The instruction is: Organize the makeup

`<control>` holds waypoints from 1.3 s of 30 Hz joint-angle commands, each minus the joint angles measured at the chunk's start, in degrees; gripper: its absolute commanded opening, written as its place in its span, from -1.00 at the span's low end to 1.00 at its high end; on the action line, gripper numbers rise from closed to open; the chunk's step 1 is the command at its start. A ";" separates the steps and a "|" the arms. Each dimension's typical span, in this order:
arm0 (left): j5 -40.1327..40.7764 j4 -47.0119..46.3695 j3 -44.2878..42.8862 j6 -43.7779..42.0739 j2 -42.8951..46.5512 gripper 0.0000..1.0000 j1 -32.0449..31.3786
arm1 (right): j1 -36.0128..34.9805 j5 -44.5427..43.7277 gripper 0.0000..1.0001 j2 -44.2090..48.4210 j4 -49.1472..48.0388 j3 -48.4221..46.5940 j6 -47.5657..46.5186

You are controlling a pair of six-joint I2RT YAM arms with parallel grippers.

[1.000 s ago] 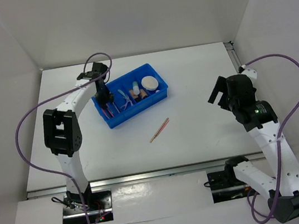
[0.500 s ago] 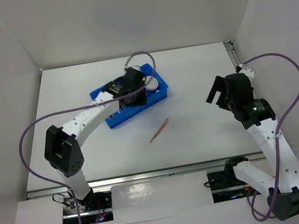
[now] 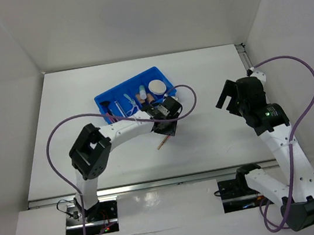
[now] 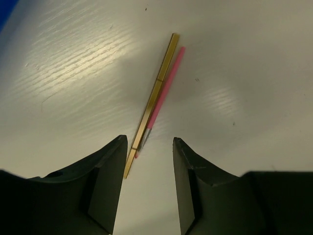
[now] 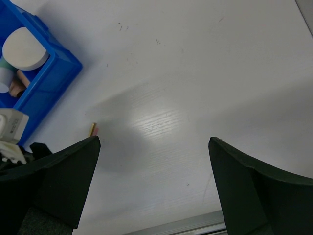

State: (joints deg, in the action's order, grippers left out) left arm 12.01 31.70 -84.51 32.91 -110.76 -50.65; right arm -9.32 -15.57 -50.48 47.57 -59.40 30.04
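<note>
A thin pink pencil (image 4: 165,91) and a gold stick (image 4: 150,104) lie side by side on the white table; their near ends sit just ahead of my left gripper's open, empty jaws. From above, my left gripper (image 3: 167,129) hangs over them and only one end (image 3: 161,144) shows. The round cream compact (image 3: 156,87), pale tubes (image 3: 141,91) and other small cosmetics lie in the blue bin (image 3: 106,96). My right gripper (image 3: 229,96) is open wide and empty, high over the right side of the table. The pencils' tip (image 5: 94,129) shows in the right wrist view.
The blue divided bin stands at the back centre-left, also in the right wrist view (image 5: 54,81). White walls close in the table on three sides. A metal rail (image 3: 155,183) runs along the near edge.
My left arm has swung from the blue bin's left end, across the bin, down to the pencils on the table. The right arm has barely moved.
</note>
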 commanded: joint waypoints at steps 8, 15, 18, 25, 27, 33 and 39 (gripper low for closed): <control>2.67 -1.13 -5.75 0.49 -8.42 0.08 0.47 | 0.45 0.28 1.00 0.03 -1.52 -0.28 -1.21; 3.37 -1.12 -5.06 1.02 -9.04 0.03 0.47 | 0.45 0.28 1.00 -0.50 -1.52 -0.28 -1.21; 3.37 -1.12 -5.05 1.02 -7.72 0.01 0.47 | 0.45 0.80 1.00 -0.50 -1.52 -0.28 -1.21; 3.46 -1.64 -3.91 0.50 -5.00 0.19 1.61 | 0.45 0.81 1.00 -1.03 -1.52 -0.28 -1.21; 3.46 -1.64 -3.91 0.49 -4.99 0.19 2.31 | 0.45 1.33 1.00 -1.03 -2.04 -0.28 -1.21; 2.84 -1.64 -3.38 0.49 -4.99 0.19 3.45 | 0.45 1.33 1.00 -1.55 -2.04 0.24 -1.21; 0.91 -1.64 -2.85 1.02 -6.13 0.14 3.46 | 0.45 1.33 1.00 -1.55 -2.04 0.25 -1.21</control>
State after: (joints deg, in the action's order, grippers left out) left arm 14.20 30.57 -87.61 33.30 -118.32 -47.07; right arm -9.32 -14.17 -52.05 47.55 -59.20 29.30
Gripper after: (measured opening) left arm 0.571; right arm 0.997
